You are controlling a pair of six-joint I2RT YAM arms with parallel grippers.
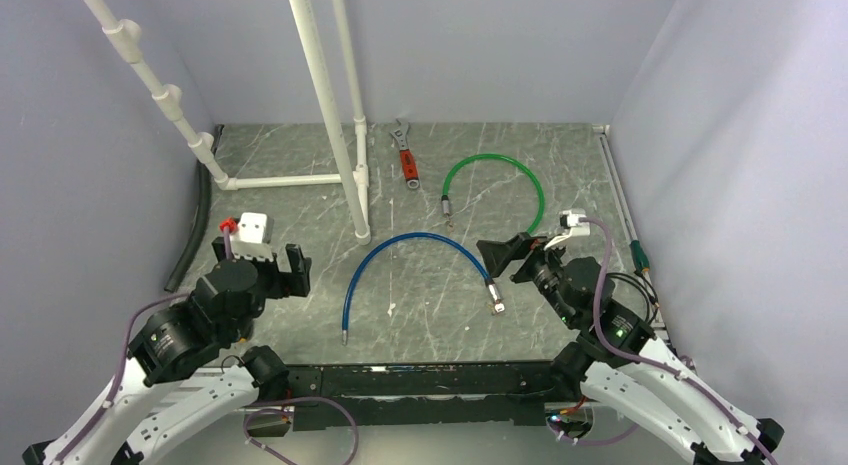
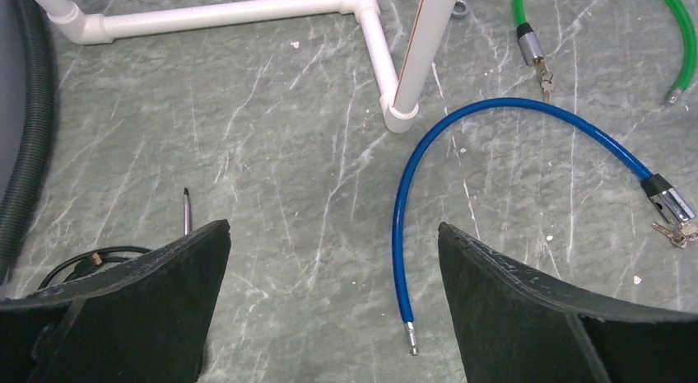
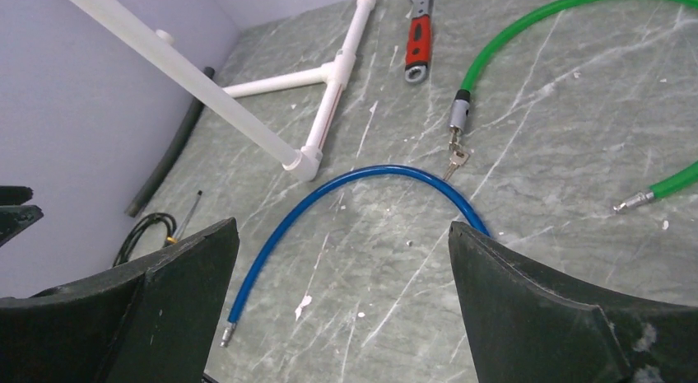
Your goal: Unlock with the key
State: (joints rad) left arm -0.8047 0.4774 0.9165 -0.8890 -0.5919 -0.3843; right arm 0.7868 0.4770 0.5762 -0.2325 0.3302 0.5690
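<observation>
A blue cable point(image 1: 415, 240) lies in an arc mid-table, with its silver lock end point(image 1: 495, 305) at the right and its pin end free. A small key bunch point(image 2: 677, 233) hangs from that lock end. A green cable point(image 1: 500, 165) lies farther back, and a small key point(image 3: 455, 159) sticks out of its lock end point(image 3: 458, 115); this key also shows in the left wrist view point(image 2: 544, 85). My left gripper point(image 1: 292, 268) is open and empty, left of the blue cable. My right gripper point(image 1: 512, 257) is open and empty, above the blue cable's right end.
A white pipe frame point(image 1: 340, 135) stands at the back left. A red-handled wrench point(image 1: 406, 163) lies to the left of the green cable. A black hose point(image 1: 190, 235) runs along the left wall. A thin metal rod point(image 2: 187, 210) and black wire lie near my left gripper.
</observation>
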